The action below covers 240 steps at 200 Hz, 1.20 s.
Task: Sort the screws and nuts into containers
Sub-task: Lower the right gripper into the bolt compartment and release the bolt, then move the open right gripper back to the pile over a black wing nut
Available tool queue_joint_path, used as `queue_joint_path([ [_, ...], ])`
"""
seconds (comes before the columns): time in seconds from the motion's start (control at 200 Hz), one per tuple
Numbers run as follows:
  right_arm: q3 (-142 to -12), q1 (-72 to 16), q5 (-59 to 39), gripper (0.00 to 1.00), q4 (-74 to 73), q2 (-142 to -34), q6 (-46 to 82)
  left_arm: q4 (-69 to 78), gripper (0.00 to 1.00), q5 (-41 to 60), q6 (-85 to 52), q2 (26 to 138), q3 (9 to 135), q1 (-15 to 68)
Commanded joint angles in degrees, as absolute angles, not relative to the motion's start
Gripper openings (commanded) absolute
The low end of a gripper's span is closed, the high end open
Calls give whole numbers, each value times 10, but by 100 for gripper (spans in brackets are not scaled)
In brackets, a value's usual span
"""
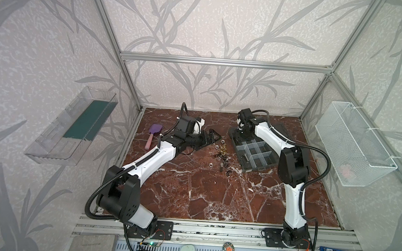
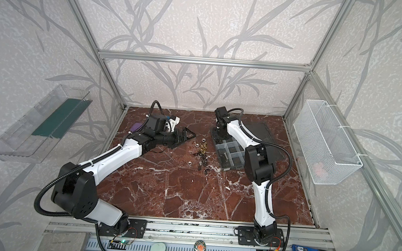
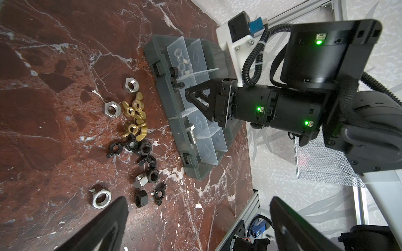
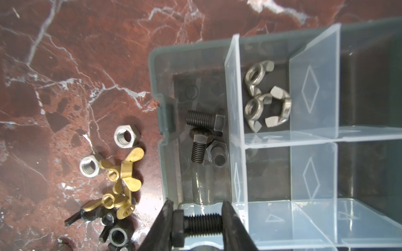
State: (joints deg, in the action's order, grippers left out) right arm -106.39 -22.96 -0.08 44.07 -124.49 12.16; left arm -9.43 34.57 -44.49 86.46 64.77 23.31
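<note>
My right gripper (image 4: pixel 198 226) is shut on a black screw (image 4: pixel 202 225), held crosswise between its fingers above the left side of the clear grey organizer box (image 1: pixel 253 156) (image 4: pixel 161 121). The compartment below holds three black screws (image 4: pixel 204 121); the one beside it holds silver wing nuts (image 4: pixel 267 102). A silver screw (image 3: pixel 191 134) lies in another compartment. Loose nuts (image 1: pixel 222 154) (image 3: pixel 134 130) in silver, brass and black lie on the marble left of the box. My left gripper (image 1: pixel 210 137) (image 3: pixel 198 228) hovers open beside that pile, with nothing between its fingers.
A purple spatula (image 1: pixel 154 135) lies at the far left of the table. The box's lid (image 1: pixel 279 129) lies open to its right. A white mesh basket (image 1: pixel 353 144) hangs on the right wall and a clear shelf (image 1: pixel 74 127) on the left wall.
</note>
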Motion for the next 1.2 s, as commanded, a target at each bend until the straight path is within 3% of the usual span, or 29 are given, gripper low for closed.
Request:
queue_joint_path([
  [0.0,-1059,-227,2,31,444,-1250,117,-99,99,342,-432,865,663,238],
  [0.4,-1064,-226,9,47,453,-1245,114,-100,99,339,-434,859,658,239],
  [1.195,-978,-288,31,49,454,-1096,135,-114,99,324,-437,782,602,239],
])
